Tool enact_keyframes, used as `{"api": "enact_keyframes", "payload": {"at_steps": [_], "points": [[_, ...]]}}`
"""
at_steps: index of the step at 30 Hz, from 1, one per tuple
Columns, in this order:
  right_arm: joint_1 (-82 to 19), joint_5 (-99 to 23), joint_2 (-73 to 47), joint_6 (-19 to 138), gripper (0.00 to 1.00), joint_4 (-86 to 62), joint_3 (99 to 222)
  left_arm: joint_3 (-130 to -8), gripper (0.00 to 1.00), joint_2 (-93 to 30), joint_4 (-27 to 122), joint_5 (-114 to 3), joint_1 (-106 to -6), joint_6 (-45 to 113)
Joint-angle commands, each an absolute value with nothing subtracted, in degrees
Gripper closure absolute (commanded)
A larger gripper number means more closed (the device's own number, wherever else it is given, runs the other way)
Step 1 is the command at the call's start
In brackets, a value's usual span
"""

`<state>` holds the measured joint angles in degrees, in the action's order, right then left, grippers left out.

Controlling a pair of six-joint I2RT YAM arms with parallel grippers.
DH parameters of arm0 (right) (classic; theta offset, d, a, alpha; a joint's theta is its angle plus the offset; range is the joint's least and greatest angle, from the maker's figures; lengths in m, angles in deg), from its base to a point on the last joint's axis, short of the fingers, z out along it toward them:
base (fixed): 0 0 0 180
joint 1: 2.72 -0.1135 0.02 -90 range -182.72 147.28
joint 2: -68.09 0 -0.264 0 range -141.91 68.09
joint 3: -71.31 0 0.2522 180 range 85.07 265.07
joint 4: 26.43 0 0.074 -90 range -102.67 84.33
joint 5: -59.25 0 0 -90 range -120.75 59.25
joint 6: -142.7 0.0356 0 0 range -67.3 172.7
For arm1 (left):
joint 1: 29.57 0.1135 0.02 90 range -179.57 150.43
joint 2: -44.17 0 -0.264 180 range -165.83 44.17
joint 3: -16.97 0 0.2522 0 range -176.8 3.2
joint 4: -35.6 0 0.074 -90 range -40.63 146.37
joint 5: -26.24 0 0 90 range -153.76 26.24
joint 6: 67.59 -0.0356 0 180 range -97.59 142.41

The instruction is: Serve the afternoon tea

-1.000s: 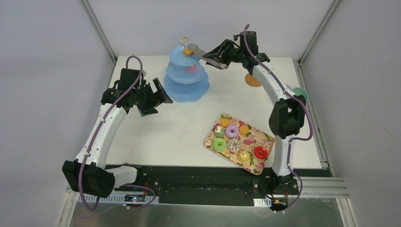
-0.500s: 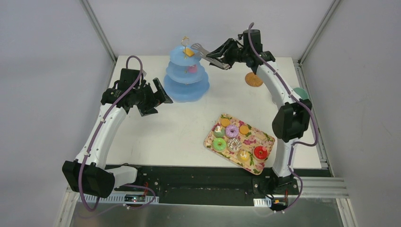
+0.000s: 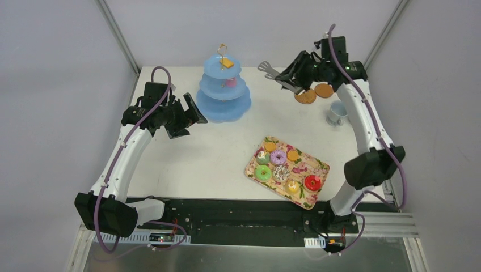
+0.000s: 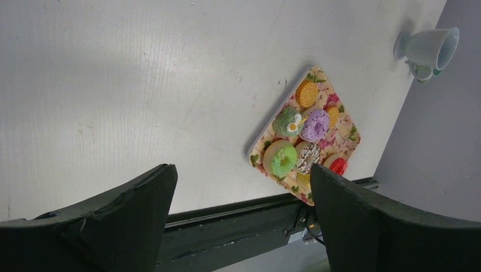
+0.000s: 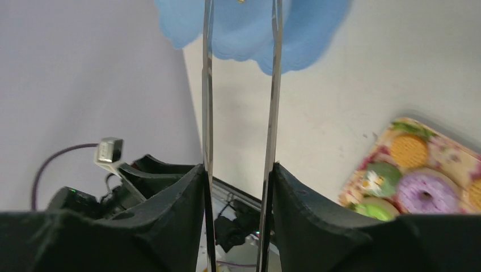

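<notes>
tongs raised at the far right, sweets on the tray

the right hand (image 3: 291, 78) is clamped on a pair of tongs (image 3: 268, 67). their arms stand apart with nothing between them, above the worktop (image 3: 227, 153) between the blue stand (image 3: 224, 109) and two coasters (image 3: 307, 96). the left hand (image 4: 241, 173) hangs wide open, holding nothing, left of the stand. most sweets (image 3: 278, 157) lie on the tray (image 3: 317, 165) near the front edge, and one biscuit (image 3: 227, 63) sits on the stand's top tier. bare worktop stretches between stand and tray. a cup (image 3: 337, 112) stands near the right edge.
</notes>
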<state>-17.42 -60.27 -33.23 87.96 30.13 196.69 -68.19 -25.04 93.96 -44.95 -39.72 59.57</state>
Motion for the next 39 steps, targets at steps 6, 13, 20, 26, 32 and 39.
{"api": "enact_keyframes", "payload": {"at_steps": [6, 13, 20, 26, 32, 39], "points": [[-17.8, -43.7, -8.4, 70.0, 0.53, 61.4, 179.1, -65.2, 0.09, -24.8, 89.8, -42.7, -39.8, 60.2], [-24.2, -38.5, -3.1, 75.2, 0.55, 65.4, 166.5, -62.6, 0.09, -25.1, 87.7, -40.2, -39.9, 61.5], [-34.4, -32.4, -6.3, 78.0, 0.54, 64.7, 166.0, -62.6, 0.09, -25.1, 87.7, -39.2, -39.9, 61.8], [-35.7, -33.4, -8.7, 76.2, 0.53, 63.6, 167.6, -62.2, 0.09, -24.0, 88.2, -39.2, -39.9, 62.0], [-36.5, -34.7, -9.9, 76.1, 0.5, 61.0, 168.0, -61.8, 0.09, -22.8, 88.1, -39.5, -39.9, 62.5], [-37.3, -34.1, -11.1, 75.8, 0.49, 60.0, 167.5, -61.0, 0.09, -22.0, 88.2, -39.8, -39.9, 62.7]]}}
